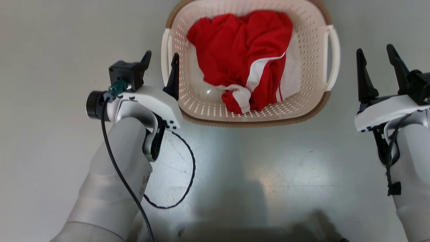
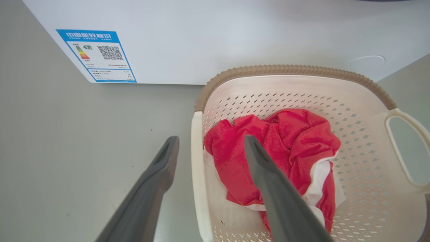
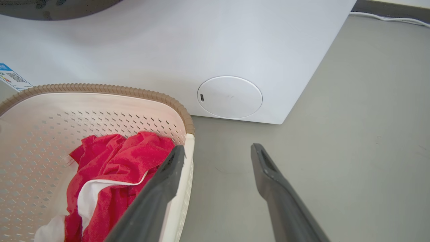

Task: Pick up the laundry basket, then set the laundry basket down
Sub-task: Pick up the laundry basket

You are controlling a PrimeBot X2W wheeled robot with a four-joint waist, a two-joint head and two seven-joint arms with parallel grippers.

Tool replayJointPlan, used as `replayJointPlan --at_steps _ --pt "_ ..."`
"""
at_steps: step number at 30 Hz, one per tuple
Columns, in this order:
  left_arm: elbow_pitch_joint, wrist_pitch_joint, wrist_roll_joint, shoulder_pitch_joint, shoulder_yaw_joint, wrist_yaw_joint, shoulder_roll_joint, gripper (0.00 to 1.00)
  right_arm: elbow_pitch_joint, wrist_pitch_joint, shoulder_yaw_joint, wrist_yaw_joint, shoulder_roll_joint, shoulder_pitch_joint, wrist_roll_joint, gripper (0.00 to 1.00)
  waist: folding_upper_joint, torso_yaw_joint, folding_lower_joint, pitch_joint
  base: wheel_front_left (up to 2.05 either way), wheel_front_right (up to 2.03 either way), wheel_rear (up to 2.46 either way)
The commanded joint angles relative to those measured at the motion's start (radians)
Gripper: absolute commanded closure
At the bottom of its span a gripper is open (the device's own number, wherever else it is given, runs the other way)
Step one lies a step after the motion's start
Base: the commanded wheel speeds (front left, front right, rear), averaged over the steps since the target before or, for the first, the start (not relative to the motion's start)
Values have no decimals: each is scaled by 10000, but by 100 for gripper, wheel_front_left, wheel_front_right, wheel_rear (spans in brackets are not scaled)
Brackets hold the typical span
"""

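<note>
Jaws spread on both arms; cream, perforated, brown-rimmed laundry basket holds red garment.

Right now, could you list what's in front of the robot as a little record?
basket: laundry basket, on the grey floor
contents: red and white garment
behind it: white washing machine with blue energy label
left jaws: open, straddling the basket's left handle
right jaws: open, beside the right handle, not around it

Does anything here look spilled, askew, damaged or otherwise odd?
Nothing stands out. The laundry basket sits upright on the floor with no visible damage, and the crumpled red and white garment lies wholly inside it.
</note>
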Motion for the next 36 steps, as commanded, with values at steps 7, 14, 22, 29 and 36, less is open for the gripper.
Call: replayJointPlan --at_steps 7,14,22,29,36 --pt "167 -53 -147 -470 -26 169 192 0 148 -109 446 60 41 -252 168 0 0 116 0 695 0 0 0" --pt "483 -53 -272 -917 -463 211 192 0 473 -109 764 60 171 -665 295 0 0 157 0 1170 0 0 0" --pt "707 -53 -581 -1376 -919 371 192 0 785 -109 957 60 241 -1059 380 0 0 156 0 1564 0 0 0" --pt "1292 -53 -949 -1734 -1218 417 192 0 1629 -109 1123 60 406 -1474 580 0 0 59 0 1735 0 0 0" --pt "1927 -53 -1142 -2277 -1532 424 192 0 2480 -109 1268 60 606 -2028 844 0 0 -55 0 1775 0 0 0"
